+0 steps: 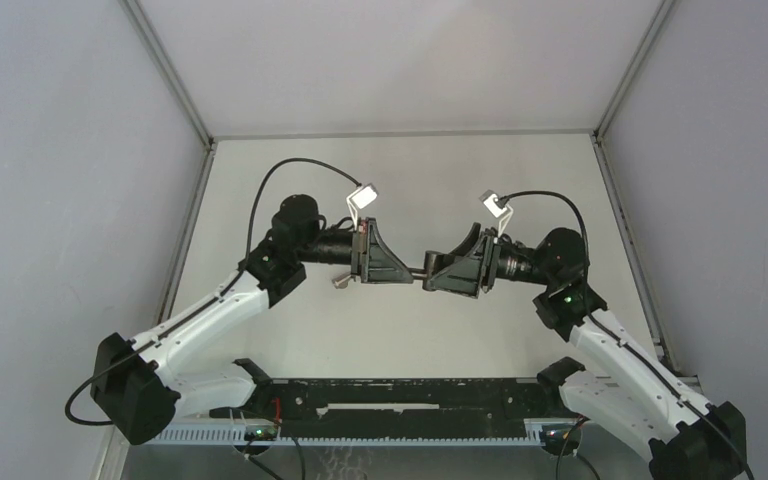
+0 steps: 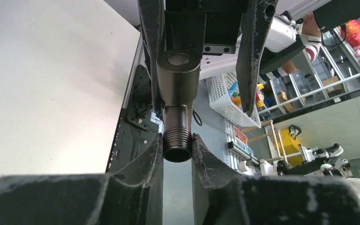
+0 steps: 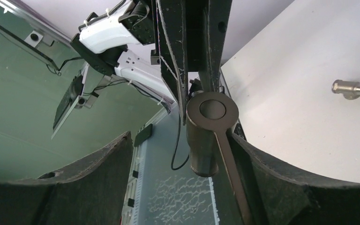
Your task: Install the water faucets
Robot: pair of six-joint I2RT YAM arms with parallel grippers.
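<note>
two arms stand at the near edge of the table (image 1: 400,180), the left arm (image 1: 210,310) and the right arm (image 1: 620,360). one black rail (image 1: 400,400) runs between their bases. both reach inward and meet over the middle of the table, nose to nose.

one dark tap piece (image 2: 178,79) hangs between them, lifted off the table. the left gripper (image 2: 177,140) is clamped on its threaded end, one finger (image 2: 145,164) pressed on each side of the thread. the right gripper (image 3: 182,136) faces it with jaws apart. one of its fingers (image 3: 272,178) lies just beside the round head of the tap piece, and the other finger stands well away from it. whether the near finger truly touches the metal, i cannot tell. one thin lever (image 3: 229,173) runs from the round head of the tap piece along that near finger.

one silvery fitting (image 3: 351,88) lies on its side on the table, apart from the tap piece. in the top view it sits just below the left gripper's wrist. no gripper touches it.

two small white wrist cameras ride behind the grippers, one on the left (image 1: 363,196) and one on the right (image 1: 497,205), each with one black cable.
</note>
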